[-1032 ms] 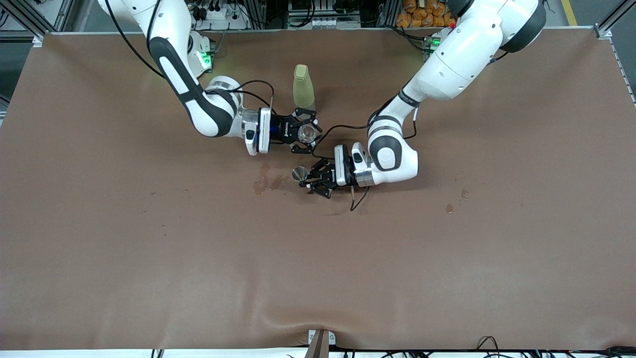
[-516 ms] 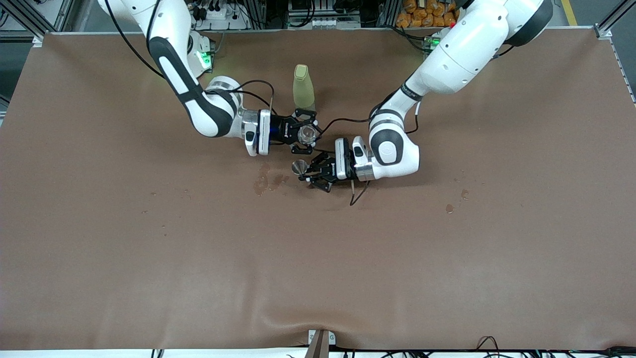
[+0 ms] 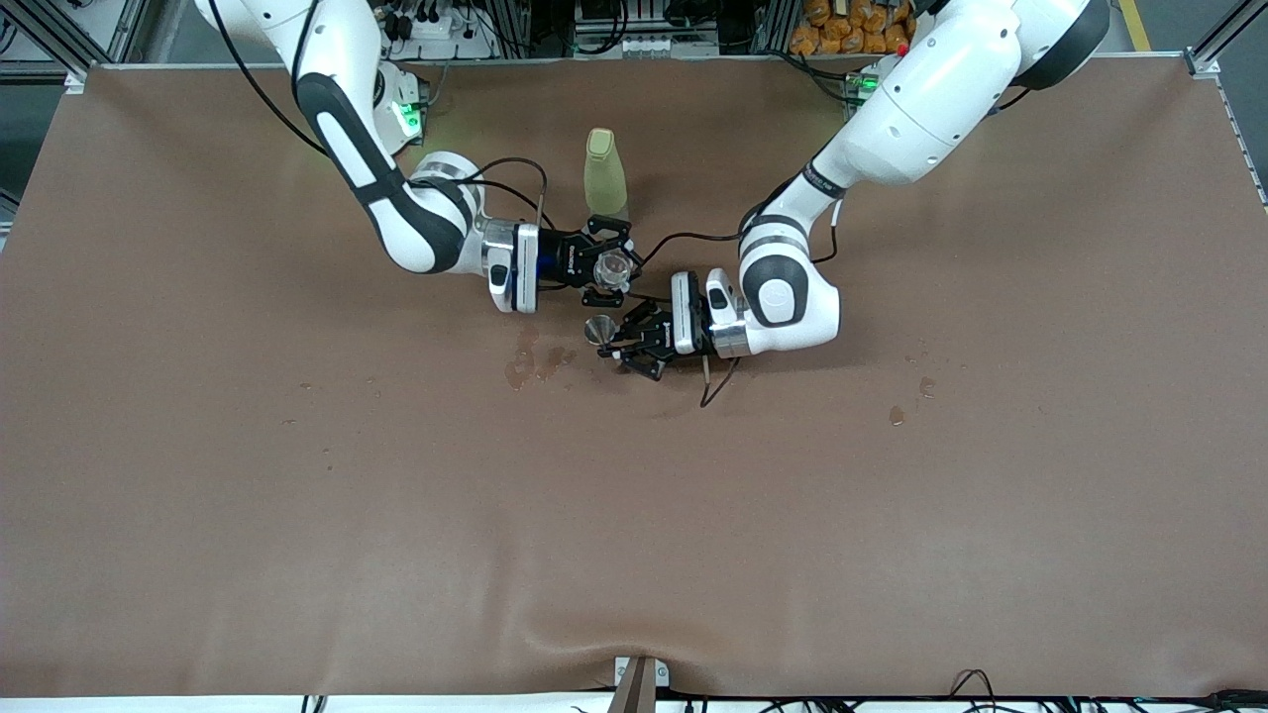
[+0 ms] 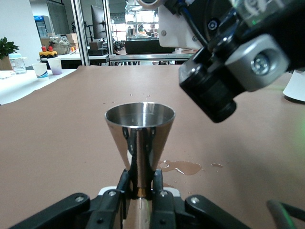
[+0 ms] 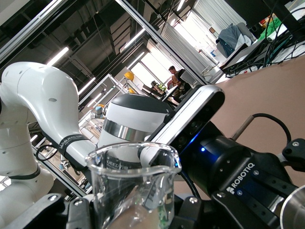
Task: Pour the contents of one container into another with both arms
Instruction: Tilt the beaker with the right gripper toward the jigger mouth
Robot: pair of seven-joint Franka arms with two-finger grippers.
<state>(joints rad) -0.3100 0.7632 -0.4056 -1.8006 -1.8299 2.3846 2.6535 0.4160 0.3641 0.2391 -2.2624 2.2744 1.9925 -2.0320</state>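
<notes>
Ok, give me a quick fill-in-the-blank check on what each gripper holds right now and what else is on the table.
1. The left gripper is shut on the shiny ____ cone-shaped measuring cup.
2. The right gripper is shut on the clear ____ beaker with a pour spout.
3. The pale yellow-green bottle stands ____ on the brown table cover.
4. A small wet ____ lies on the cover near the measuring cup.

Missing words: metal; glass; upright; puddle

- The two black grippers, left (image 3: 622, 347) and right (image 3: 612, 266), are sitting very close together.
- The tall yellow-green plastic bottle (image 3: 605, 184) is blocking the room just beside the right one.
</notes>
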